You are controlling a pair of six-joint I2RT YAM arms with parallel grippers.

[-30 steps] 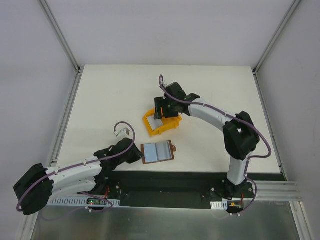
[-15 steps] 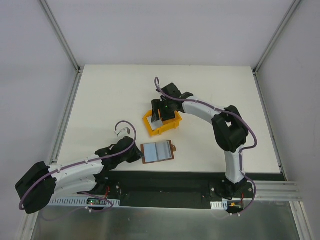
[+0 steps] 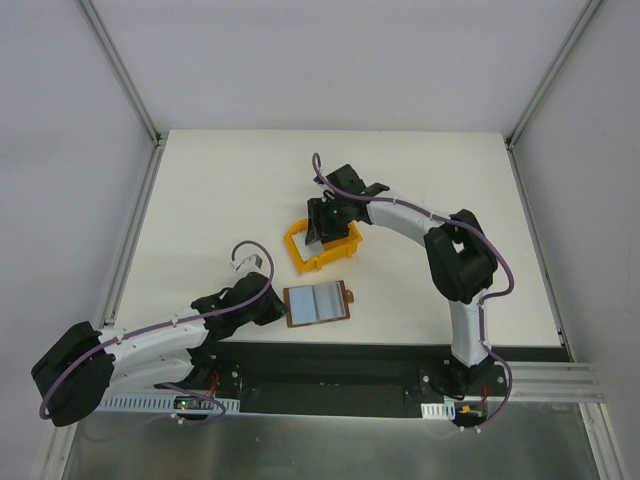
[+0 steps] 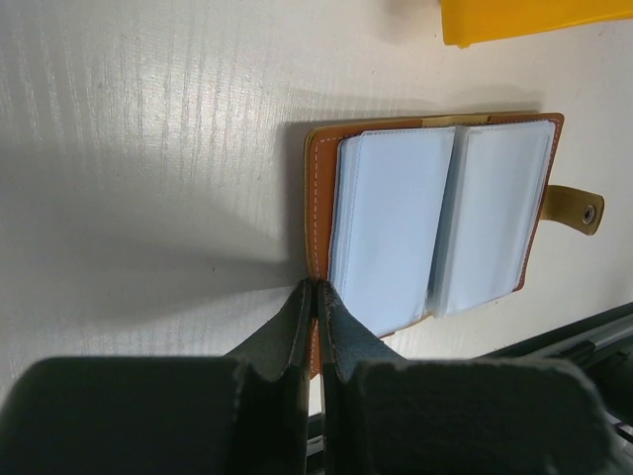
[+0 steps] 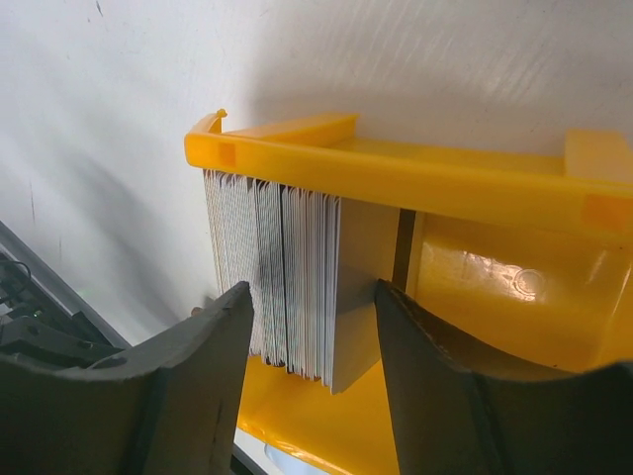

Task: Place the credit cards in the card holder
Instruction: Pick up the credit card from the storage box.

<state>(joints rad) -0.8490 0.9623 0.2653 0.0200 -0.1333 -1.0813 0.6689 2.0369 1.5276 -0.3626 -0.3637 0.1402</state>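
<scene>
The card holder point(image 3: 316, 303) lies open near the table's front edge, brown border and grey pockets up; it also shows in the left wrist view point(image 4: 435, 228). My left gripper point(image 4: 316, 289) is shut on its brown left edge; in the top view it point(image 3: 281, 311) sits at the holder's left side. A stack of credit cards point(image 5: 282, 277) stands on edge in the yellow bin point(image 5: 415, 173). My right gripper point(image 5: 312, 302) is open, its fingers straddling the stack without closing on it. From above it point(image 3: 325, 226) hangs over the bin point(image 3: 300, 252).
A corner of the yellow bin point(image 4: 524, 18) lies just beyond the holder. The holder's snap tab point(image 4: 579, 210) points right. The black base rail point(image 3: 330, 360) runs along the table's near edge, close in front of the holder.
My right gripper has lowered into the yellow bin, around the card stack. The left arm and the card holder have stayed in place.
</scene>
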